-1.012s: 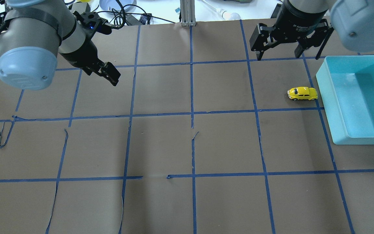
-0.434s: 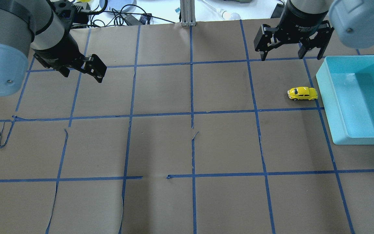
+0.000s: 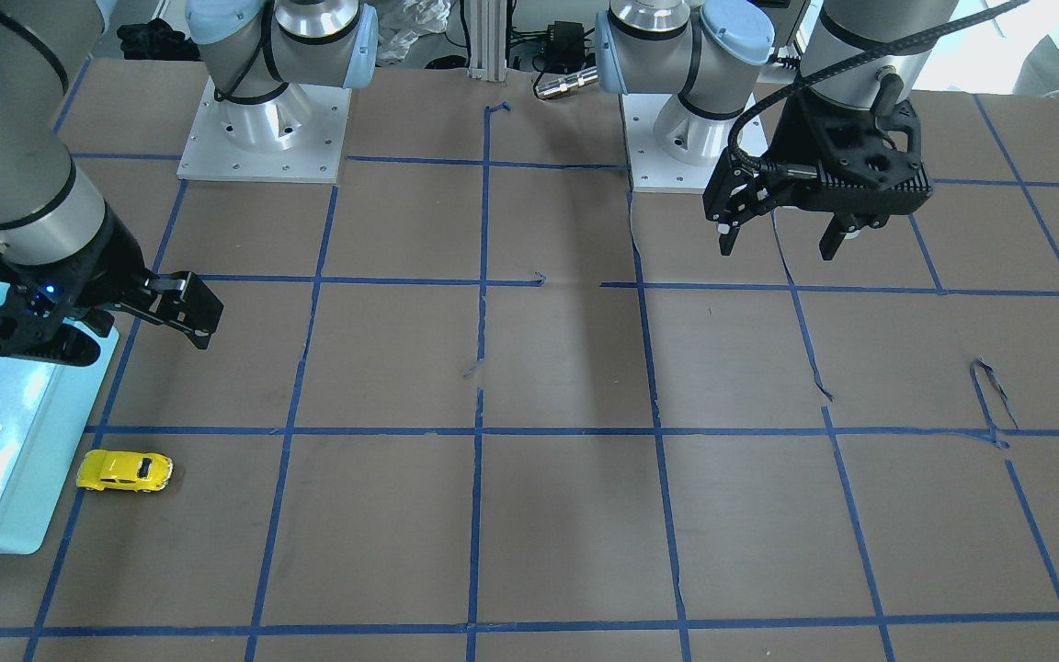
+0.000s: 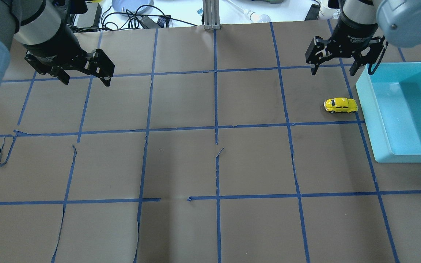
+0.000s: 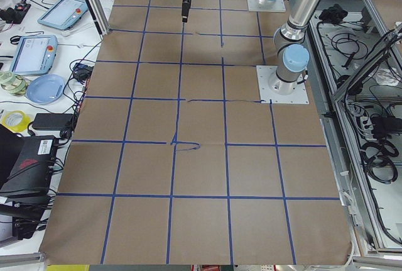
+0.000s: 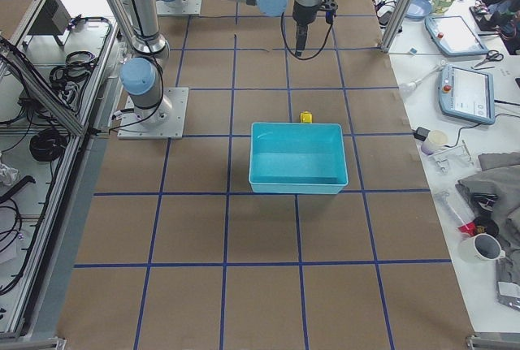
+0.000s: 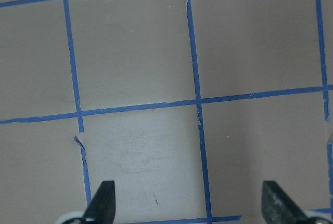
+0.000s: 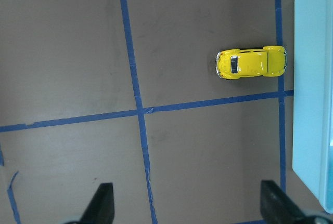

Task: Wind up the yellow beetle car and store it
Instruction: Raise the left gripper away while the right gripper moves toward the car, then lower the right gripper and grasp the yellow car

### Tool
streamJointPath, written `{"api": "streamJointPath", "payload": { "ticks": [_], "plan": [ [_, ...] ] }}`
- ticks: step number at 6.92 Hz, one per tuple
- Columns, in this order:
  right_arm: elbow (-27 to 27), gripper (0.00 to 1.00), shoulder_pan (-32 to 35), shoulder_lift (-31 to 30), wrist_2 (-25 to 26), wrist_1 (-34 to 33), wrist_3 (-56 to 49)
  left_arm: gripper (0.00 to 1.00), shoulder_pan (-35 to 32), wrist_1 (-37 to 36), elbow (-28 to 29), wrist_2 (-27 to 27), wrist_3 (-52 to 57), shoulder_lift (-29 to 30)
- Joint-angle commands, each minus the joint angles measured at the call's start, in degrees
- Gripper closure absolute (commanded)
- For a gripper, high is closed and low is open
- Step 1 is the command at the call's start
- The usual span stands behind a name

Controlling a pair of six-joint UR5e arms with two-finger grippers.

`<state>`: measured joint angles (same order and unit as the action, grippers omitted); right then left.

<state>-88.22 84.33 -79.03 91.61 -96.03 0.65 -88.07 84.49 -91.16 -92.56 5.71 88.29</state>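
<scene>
The yellow beetle car (image 4: 340, 105) stands on the brown paper table right beside the left wall of the teal bin (image 4: 364, 106). It also shows in the front view (image 3: 124, 471) and in the right wrist view (image 8: 251, 63). My right gripper (image 4: 333, 71) is open and empty. It hangs above the table just beyond the car, near the bin's far left corner. My left gripper (image 4: 85, 79) is open and empty over the far left of the table, with only paper and tape below it in the left wrist view (image 7: 187, 204).
The teal bin (image 3: 24, 460) is empty. Blue tape lines grid the paper, torn and lifted in places (image 4: 4, 153). An aluminium post (image 4: 211, 14) and cables (image 4: 133, 18) stand at the table's far edge. The two arm bases (image 3: 263, 129) are bolted to the table on the robot's side.
My left arm has swung left and turned, so both its fingers now show. My right gripper has shifted right toward the bin and looks smaller. The car has not moved.
</scene>
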Motion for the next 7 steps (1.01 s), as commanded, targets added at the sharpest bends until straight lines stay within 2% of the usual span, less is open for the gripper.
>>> {"api": "streamJointPath", "payload": {
  "ticks": [1, 4, 5, 7],
  "plan": [
    [-5.53, 0.00, -1.53, 3.52, 0.59, -7.81, -7.88, 0.00, 0.09, 0.24, 0.55, 0.19, 0.09, 0.21],
    [-18.44, 0.00, -7.32, 4.85, -0.02, -27.22, -37.02, 0.00, 0.18, 0.15, 0.55, -0.07, 0.80, -0.05],
    [-21.44, 0.00, -8.21, 5.37, 0.50, -33.72, -43.04, 0.00, 0.27, 0.15, 0.55, -0.16, 0.80, -0.14],
    [-22.00, 0.00, -8.92, 6.43, 0.68, -37.73, -63.03, 0.00, 0.27, 0.06, 0.64, -0.16, 0.80, -0.05]
  ]
}}
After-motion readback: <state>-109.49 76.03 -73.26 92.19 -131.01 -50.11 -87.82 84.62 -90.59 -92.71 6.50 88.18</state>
